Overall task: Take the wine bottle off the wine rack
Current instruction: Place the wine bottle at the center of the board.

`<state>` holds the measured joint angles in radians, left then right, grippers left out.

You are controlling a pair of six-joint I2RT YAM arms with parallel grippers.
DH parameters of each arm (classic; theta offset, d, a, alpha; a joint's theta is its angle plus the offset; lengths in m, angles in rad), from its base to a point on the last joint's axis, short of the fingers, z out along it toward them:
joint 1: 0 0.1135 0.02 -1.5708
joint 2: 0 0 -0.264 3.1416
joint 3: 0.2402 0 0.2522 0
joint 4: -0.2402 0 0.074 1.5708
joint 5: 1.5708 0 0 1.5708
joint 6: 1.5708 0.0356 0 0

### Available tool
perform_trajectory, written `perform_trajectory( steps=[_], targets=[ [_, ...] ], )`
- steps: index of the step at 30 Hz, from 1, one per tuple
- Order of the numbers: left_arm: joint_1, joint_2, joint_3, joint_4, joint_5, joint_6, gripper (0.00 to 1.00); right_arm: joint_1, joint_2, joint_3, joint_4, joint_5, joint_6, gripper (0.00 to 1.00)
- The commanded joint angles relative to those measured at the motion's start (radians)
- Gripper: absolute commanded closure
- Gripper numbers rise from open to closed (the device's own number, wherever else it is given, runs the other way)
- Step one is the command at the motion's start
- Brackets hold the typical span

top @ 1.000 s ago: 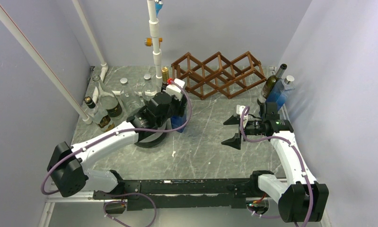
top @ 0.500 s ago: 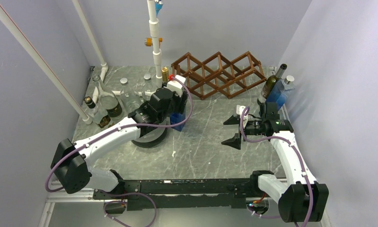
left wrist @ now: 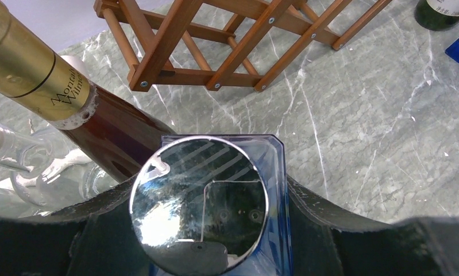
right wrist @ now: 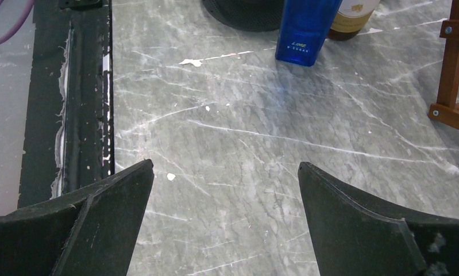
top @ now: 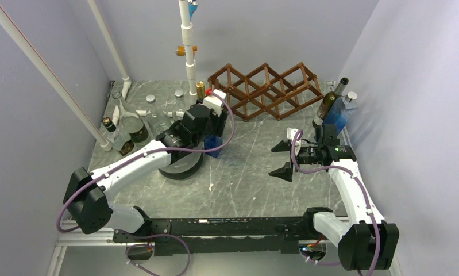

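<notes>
The brown wooden wine rack (top: 265, 89) stands at the back of the table, and no bottle shows in its cells (left wrist: 215, 34). In front of its left end my left gripper (top: 215, 131) is shut on a blue square-sided bottle (top: 214, 146) with a round silver cap (left wrist: 198, 201). That bottle stands upright on the marble top. A dark wine bottle with a gold foil neck (left wrist: 37, 75) stands right beside it. Over bare marble at the right, my right gripper (top: 284, 159) is open with nothing between its fingers (right wrist: 226, 167).
Several glass bottles (top: 129, 123) crowd the back left corner. A black round disc (top: 181, 164) lies under the left arm. A dark green bottle (top: 328, 103) and another blue one (top: 339, 115) stand at the right wall. A white pipe (top: 188, 46) rises to the left of the rack.
My left arm has shifted a little back and left, taking the blue bottle with it. The right arm has not moved.
</notes>
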<state>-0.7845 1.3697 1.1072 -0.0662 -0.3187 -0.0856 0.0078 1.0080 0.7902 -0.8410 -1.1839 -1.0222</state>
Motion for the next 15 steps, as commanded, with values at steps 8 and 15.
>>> perform_trajectory(
  steps=[8, 15],
  targets=[
    [0.009, -0.016, 0.094, 0.111, -0.012, 0.018, 0.93, -0.003, -0.001, 0.011, 0.011, -0.025, -0.032, 0.00],
    [0.008, -0.016, 0.095, 0.098, -0.019, 0.011, 0.68, -0.004, -0.001, 0.010, 0.013, -0.023, -0.030, 0.00]
  ],
)
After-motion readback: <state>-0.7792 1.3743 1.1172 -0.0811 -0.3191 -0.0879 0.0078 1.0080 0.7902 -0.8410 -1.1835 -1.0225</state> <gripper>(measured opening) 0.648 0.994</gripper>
